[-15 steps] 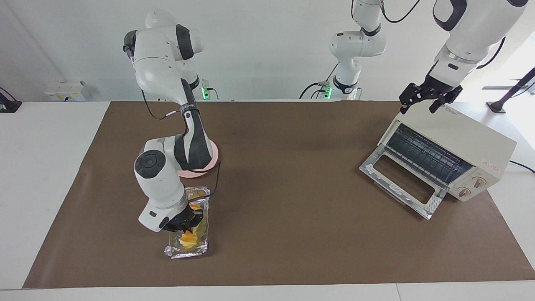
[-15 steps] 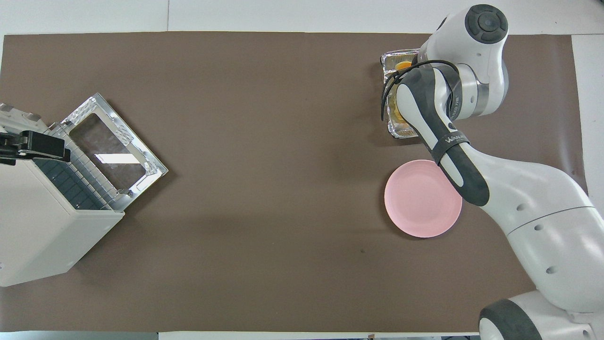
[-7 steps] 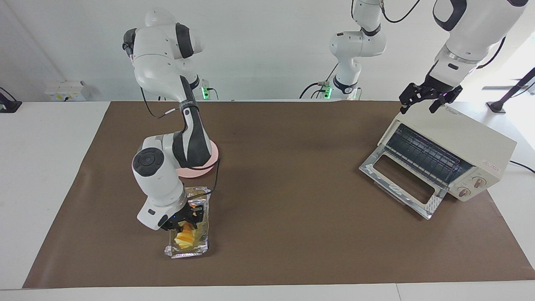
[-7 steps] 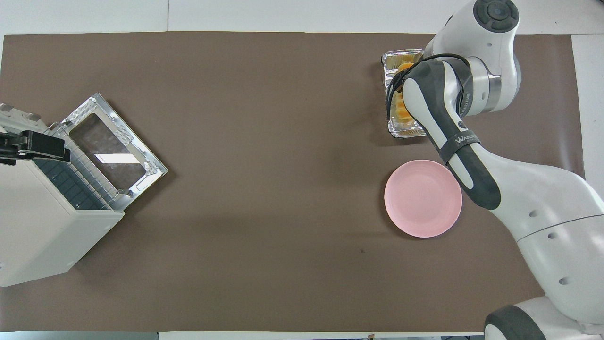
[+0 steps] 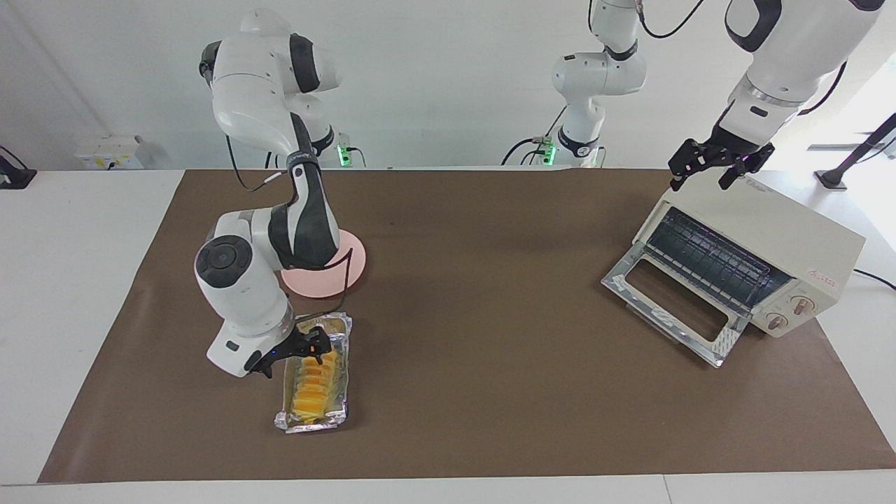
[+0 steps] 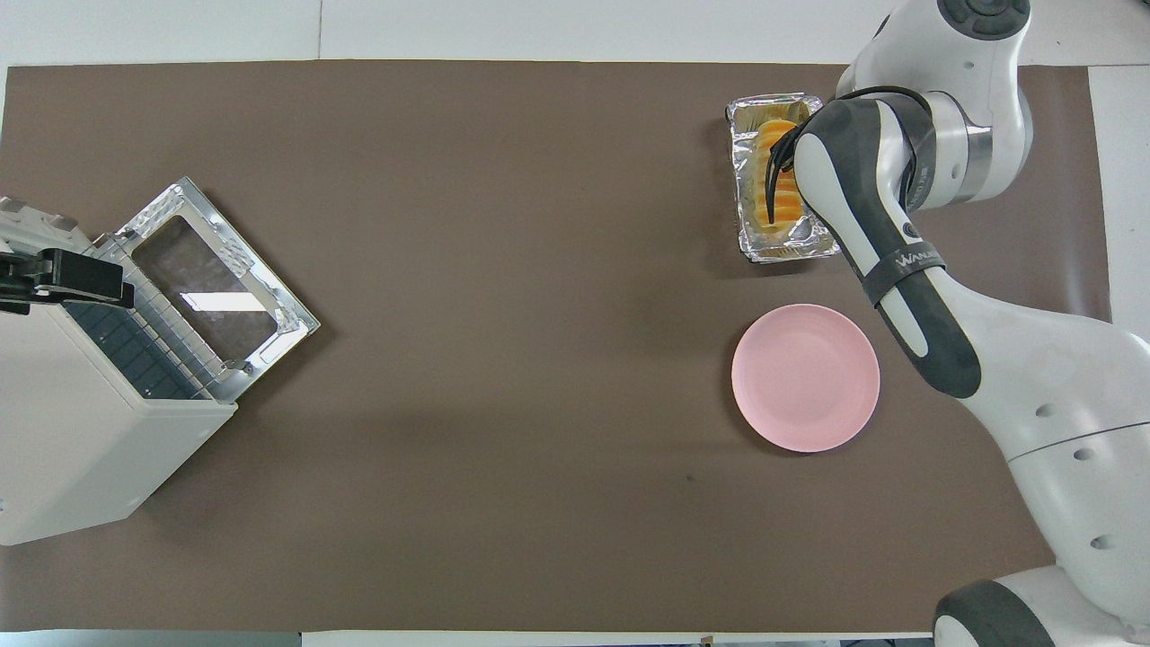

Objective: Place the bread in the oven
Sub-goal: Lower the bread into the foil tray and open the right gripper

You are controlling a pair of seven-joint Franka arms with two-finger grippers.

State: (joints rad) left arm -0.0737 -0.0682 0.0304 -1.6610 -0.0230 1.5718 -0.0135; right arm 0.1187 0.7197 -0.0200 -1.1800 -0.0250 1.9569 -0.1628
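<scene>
brown matting covers the white table (image 5: 84,294), and from the facing view the right gripper (image 5: 297,350) hangs low over the end of the foil tray (image 5: 287,422) that lies nearer to the robots, fingers spread and empty. the bread (image 5: 315,385) lies in that tray, ridged and yellow-orange, apart from the fingers. just beside the tray, nearer to the robots, sits the pink plate (image 5: 350,262), partly covered by the arm. over at the left arm's end, the oven (image 5: 784,238) stands with its door (image 5: 672,308) dropped flat and the wire rack showing. the left gripper (image 5: 710,168) waits above the oven's top corner, fingers apart, holding nothing.

now the overhead view: the bread (image 6: 780,175) shows lengthwise in the foil tray (image 6: 744,180), the right arm's dark link crossing the tray's edge and hiding the gripper. the pink plate (image 6: 804,377) lies clear of the tray. the oven (image 6: 72,449) and its open door (image 6: 211,288) sit at the table's other end, with the left gripper (image 6: 54,279) over its top.
</scene>
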